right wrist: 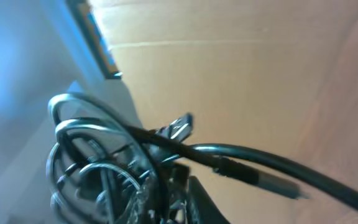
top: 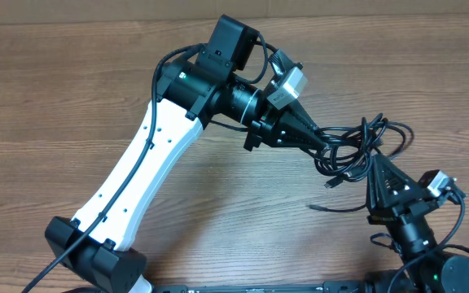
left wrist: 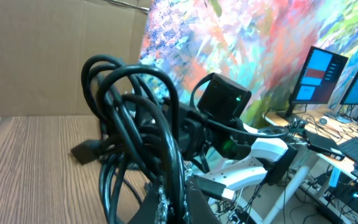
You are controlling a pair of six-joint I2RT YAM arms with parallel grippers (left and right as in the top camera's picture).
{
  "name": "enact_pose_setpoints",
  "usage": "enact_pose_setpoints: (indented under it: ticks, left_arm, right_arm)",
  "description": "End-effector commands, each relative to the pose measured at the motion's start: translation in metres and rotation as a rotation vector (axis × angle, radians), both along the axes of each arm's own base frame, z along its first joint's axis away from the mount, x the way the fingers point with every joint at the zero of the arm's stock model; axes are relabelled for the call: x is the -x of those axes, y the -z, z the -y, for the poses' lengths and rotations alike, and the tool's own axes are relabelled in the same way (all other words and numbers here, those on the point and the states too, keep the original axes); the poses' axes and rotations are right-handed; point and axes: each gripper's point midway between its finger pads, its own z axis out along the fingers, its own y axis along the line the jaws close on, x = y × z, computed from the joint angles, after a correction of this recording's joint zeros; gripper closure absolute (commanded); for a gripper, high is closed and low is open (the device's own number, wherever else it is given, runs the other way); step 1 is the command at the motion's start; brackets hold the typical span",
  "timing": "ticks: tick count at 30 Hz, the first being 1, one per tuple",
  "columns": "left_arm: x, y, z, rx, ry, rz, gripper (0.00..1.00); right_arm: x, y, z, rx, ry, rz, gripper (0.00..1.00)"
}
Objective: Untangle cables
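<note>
Evidently held from two sides, to open slack in the knot. Nearest, at lower right of the overhead frame: right gripper, pointing up-frame, drawn to a point with its tips in the lower edge of the cables. Looks clenched on a strand or two (own wrist view too blurred to count them: only cords crowding the fingers, and a metal plug sticking out above). Just left of that, a free tail over the table, lying or hanging, cannot tell which.

Next up-frame, right of centre, the cables themselves: thin black cords, glossy, bunched in overlapping loops, with several loops spilling toward the right edge. No strand separated out yet. Judged early in the job.

Farther up and left: left gripper, reaching in from the upper left, clamped on the bunch's left side. In its own wrist view, cords rising straight out from between the taped fingertips and arching over in stiff hoops.

Probably gripped on opposite sides so as to pull the loops apart without dragging the whole clump across the wood. Springy stuff by the look, likely to keep its curl once freed.
</note>
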Motion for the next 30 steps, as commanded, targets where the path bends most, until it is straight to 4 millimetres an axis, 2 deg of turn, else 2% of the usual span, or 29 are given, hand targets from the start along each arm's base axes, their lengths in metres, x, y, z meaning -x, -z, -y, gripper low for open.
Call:
enact_pose_setpoints:
  ticks: [1, 8, 15, 18, 20, 24, 30]
  left_arm:
    - [0.013, -0.018, -0.006, 0.079, 0.039, 0.047, 0.96]
    - [0.021, -0.017, 0.0, 0.086, 0.062, 0.067, 0.96]
    - [0.02, -0.013, 0.003, 0.063, 0.047, 0.08, 0.96]
    - [0.02, -0.013, 0.004, 0.065, 0.05, 0.088, 0.96]
    - [0.023, -0.013, 0.006, 0.067, 0.059, 0.09, 0.96]
    - [0.029, -0.012, 0.01, 0.063, 0.073, 0.094, 0.96]
    - [0.024, -0.005, 0.014, 0.024, 0.042, 0.116, 0.96]
  right_arm:
    - [-0.003, 0.006, 0.006, -0.002, 0.034, -0.027, 0.88]
    - [-0.002, 0.006, 0.003, 0.001, 0.022, -0.026, 0.89]
    - [0.003, -0.007, -0.002, 0.006, -0.016, 0.031, 0.89]
    - [0.005, -0.007, -0.007, 0.013, -0.044, 0.032, 0.91]
    - [0.005, -0.006, -0.007, 0.013, -0.043, 0.029, 0.96]
    - [0.005, -0.005, -0.007, 0.019, -0.043, 0.028, 0.96]
    - [0.004, -0.003, -0.007, 0.102, -0.024, 0.055, 0.96]
